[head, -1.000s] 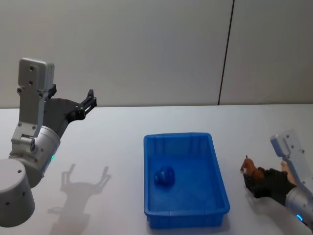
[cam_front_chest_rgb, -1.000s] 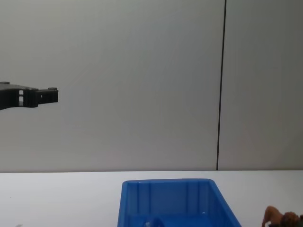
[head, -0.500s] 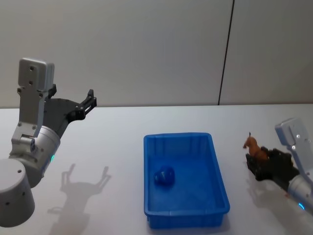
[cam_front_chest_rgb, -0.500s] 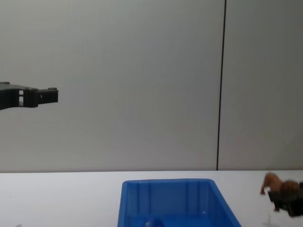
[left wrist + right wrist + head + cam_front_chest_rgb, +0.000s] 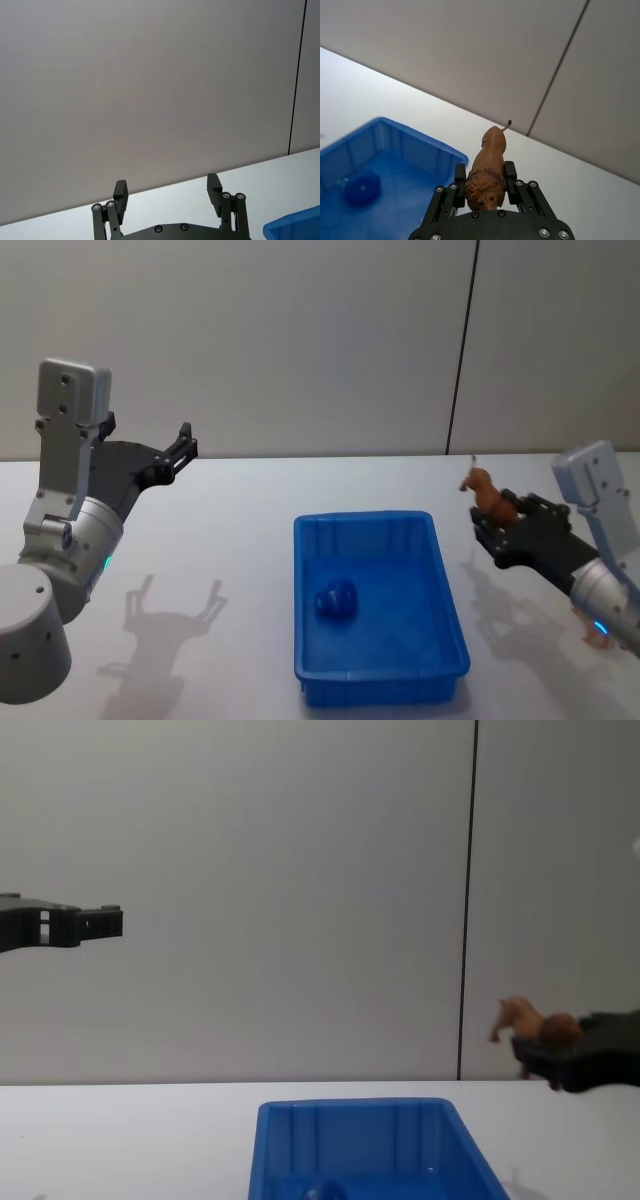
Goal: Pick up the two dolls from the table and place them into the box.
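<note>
Small blue soft doll [image 5: 336,598] in bright blue rectangular plastic bin [image 5: 365,519]; 1 left: fuzzy reddish-brown doll [image 5: 492,147] clamped in right gripper [image 5: 485,171], right of bin; left gripper [image 5: 167,185] idle far left, spread wide.

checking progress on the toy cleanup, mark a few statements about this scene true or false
1. The right gripper is shut on the lion toy. True.
2. The lion toy is already in the box. False: it is held in the air above the table, to the right of the box.
3. The blue toy lies on the table. False: it lies inside the box.
4. The left gripper is open and holds nothing. True.
</note>
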Tool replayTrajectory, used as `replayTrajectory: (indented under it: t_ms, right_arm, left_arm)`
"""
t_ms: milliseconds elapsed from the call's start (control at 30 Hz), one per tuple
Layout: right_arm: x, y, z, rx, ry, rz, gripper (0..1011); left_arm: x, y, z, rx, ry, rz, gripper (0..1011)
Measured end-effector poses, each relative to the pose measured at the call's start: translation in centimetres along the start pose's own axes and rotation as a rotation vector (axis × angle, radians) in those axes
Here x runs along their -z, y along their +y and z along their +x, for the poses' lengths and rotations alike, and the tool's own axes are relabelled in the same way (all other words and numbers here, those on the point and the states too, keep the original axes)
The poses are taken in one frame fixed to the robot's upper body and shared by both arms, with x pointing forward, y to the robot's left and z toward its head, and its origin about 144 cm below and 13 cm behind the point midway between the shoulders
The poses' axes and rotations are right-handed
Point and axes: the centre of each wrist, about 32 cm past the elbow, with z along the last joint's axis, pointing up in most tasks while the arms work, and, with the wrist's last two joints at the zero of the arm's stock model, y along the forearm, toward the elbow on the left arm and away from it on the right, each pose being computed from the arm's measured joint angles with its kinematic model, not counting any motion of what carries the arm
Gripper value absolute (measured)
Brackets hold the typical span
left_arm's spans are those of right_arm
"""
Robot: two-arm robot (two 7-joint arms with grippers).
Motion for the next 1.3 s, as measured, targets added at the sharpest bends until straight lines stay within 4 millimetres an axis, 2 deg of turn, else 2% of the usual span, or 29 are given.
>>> replayTrajectory:
  t_ms: [433, 1033, 1100, 1300]
  right_arm:
    - [-1.8, 0.9, -0.5, -0.157, 0.045, 0.041, 437]
    - [-2.5, 1.2, -1.2, -0.261, 0.096, -0.075, 437]
    - [-2.5, 1.2, -1.2, -0.264, 0.097, -0.080, 453]
    - [-2.5, 1.2, -1.3, -0.272, 0.100, -0.098, 652]
  left_arm:
    - [0.0, 0.0, 0.0, 0.000, 0.000, 0.000, 1003]
    - [0.0, 0.0, 0.0, 0.000, 0.000, 0.000, 1003]
    - [0.0, 0.0, 0.0, 0.000, 0.000, 0.000, 1003]
    - [0.0, 0.0, 0.0, 0.000, 0.000, 0.000, 1003]
